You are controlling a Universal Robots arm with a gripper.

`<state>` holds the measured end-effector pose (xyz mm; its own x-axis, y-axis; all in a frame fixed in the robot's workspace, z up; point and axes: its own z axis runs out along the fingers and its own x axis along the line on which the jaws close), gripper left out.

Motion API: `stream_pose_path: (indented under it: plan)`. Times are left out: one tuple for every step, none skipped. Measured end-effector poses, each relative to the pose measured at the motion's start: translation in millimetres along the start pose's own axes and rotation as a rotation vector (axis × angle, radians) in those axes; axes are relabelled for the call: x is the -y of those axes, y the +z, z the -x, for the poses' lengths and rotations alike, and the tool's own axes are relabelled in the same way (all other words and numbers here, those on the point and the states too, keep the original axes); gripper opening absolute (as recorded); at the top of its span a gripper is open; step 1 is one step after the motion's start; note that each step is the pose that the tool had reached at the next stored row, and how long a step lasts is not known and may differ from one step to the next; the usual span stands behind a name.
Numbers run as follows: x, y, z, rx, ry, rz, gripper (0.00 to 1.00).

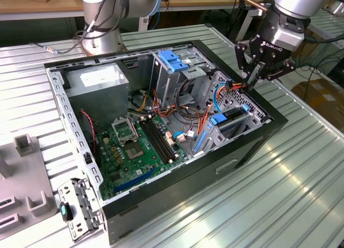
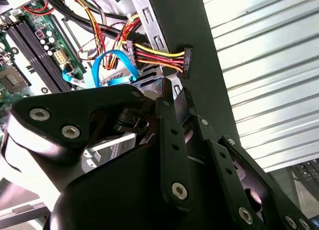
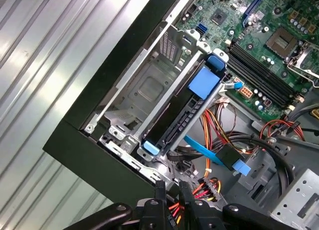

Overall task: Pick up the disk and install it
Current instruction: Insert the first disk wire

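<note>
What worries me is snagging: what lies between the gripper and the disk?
In the first wrist view, the drive cage's metal rim lies between gripper and disk; red-yellow wires and a blue cable run close beside.

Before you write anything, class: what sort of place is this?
Probably a robotics lab or an assembly test bench: an open computer case lies on a ribbed metal table, and a robot arm's gripper hangs over one corner of it.

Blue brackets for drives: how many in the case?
2. One bracket tops the middle cage; the other bracket holds the disk near the gripper. Others may be hidden.
</note>
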<state>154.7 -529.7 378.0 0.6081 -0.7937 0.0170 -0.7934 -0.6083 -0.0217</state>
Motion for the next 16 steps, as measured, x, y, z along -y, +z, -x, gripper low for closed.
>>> stream_pose_path:
  plan:
    - [2.1, 0.2, 0.0, 0.0001, -0.006, -0.0001, 0.25]
    - [3.8, 0.4, -0.2, 0.0004, -0.012, -0.0003, 0.25]
    - [5.0, 0.5, -0.3, 0.0004, -0.016, -0.0003, 0.25]
    - [6.4, 0.6, -0.5, 0.0005, -0.020, -0.0004, 0.25]
    - [8.9, 0.7, -0.8, 0.0006, -0.027, -0.0004, 0.25]
    - [10.1, 0.9, -0.9, 0.0007, -0.031, -0.0006, 0.25]
    - [11.1, 0.9, -0.9, 0.0007, -0.035, -0.0005, 0.25]
    - [13.1, 1.4, -0.8, 0.0011, -0.049, -0.0008, 0.25]
    - [14.2, 1.6, -0.7, 0.0014, -0.061, -0.0010, 0.25]
    - [14.8, 2.0, -0.6, 0.0017, -0.074, -0.0013, 0.25]
    - [15.2, 2.3, -0.7, 0.0020, -0.088, -0.0015, 0.25]
    - [15.8, 3.0, -0.9, 0.0024, -0.123, -0.0019, 0.25]
    - [16.0, 3.7, -1.1, 0.0031, -0.145, -0.0025, 0.25]
    - [16.1, 4.0, -1.2, 0.0034, -0.164, -0.0027, 0.25]
    - [16.2, 4.3, -1.2, 0.0038, -0.180, -0.0030, 0.25]
    - [16.3, 4.6, -1.3, 0.0043, -0.201, -0.0033, 0.25]
